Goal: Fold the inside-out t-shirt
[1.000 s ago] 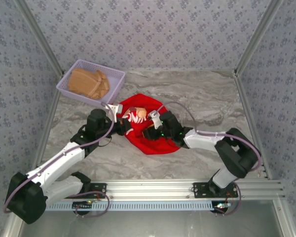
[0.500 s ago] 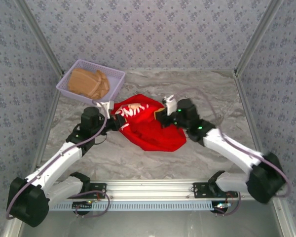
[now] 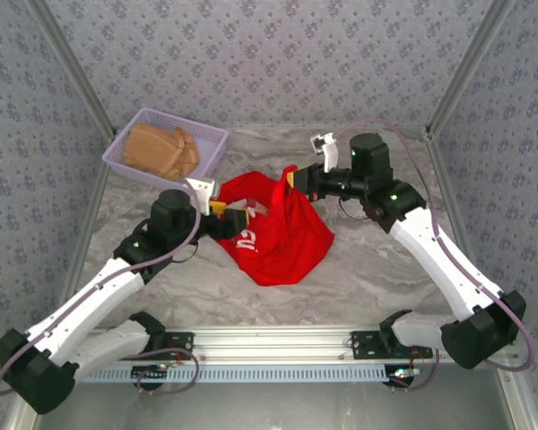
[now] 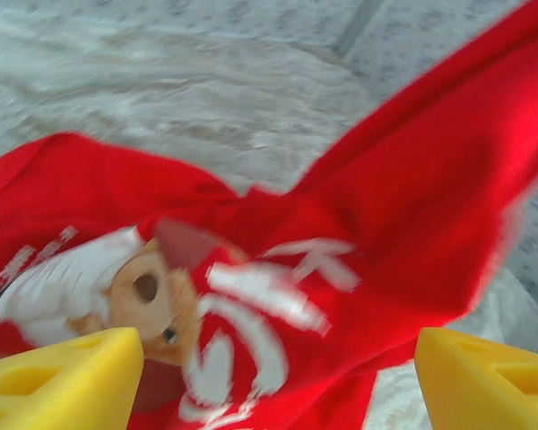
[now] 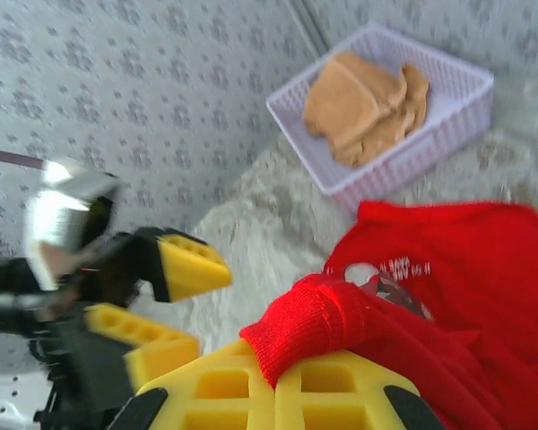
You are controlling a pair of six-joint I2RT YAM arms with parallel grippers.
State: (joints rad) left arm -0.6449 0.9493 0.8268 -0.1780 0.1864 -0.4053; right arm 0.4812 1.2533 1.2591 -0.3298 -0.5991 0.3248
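Red cloth of the t-shirt (image 3: 282, 235) is pinched at a bunched edge between the clenched fingers of the right gripper (image 3: 296, 182), and the rest is draped down onto the table (image 3: 386, 260). The left gripper (image 3: 230, 215) is spread wide and released, with the printed part lying just ahead between its fingers (image 4: 63, 376). The right arm is raised and pointed leftward; the left arm is raised too. A basket (image 3: 212, 158) with a tan garment (image 3: 160, 150) is set beyond the left fingers.

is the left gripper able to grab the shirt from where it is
Probably yes: the left gripper is open beside the shirt, cloth just ahead of it and nothing between. The right gripper holds the far edge.
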